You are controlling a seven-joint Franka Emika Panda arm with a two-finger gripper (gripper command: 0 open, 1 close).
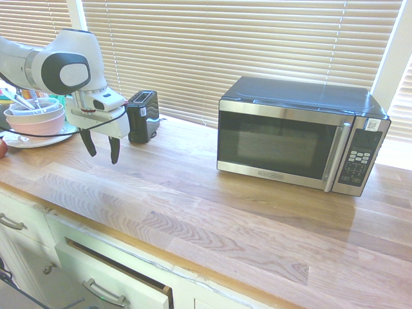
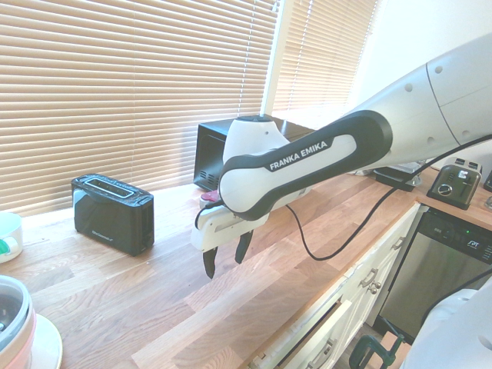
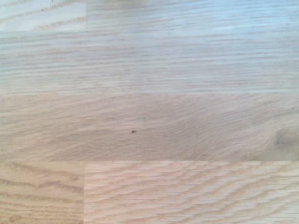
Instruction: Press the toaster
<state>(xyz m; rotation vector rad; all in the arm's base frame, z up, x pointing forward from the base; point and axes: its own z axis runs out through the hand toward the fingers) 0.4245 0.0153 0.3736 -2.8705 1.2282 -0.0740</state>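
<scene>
While the arm hangs over bare wood, the scene reads as follows:

Toaster: small black box point(image 1: 143, 114) with a silvery slotted top, upright on the wooden countertop point(image 1: 212, 199) close to the window blinds point(image 1: 244, 45); in the second exterior view it point(image 2: 113, 212) stands left of the arm, long side toward the camera.

Toaster contact: none — nothing touches it.

Gripper: two dark fingers spread apart, pointing down, nothing between them point(image 1: 101, 148); the same spread shows from the other side point(image 2: 226, 255).

Gripper position: hovers above the countertop, in front of the toaster on the side away from the blinds; in the first exterior view the white gripper body overlaps the toaster's left edge, but the second exterior view shows a clear gap of bare wood between them.

Wrist view: only wood grain of the countertop planks, a tiny dark speck point(image 3: 133, 131) near the middle — no toaster in it.

Microwave: large black-and-steel unit point(image 1: 302, 132), door closed, on the same countertop, well apart from the toaster.

Bowls: stacked pink and pale bowls point(image 1: 35, 116) on a plate behind the arm, at the countertop's end.

Drawers: white fronts with metal handles point(image 1: 106, 293) below the countertop edge.

Second toaster: silver, on a far counter point(image 2: 455, 183).
</scene>
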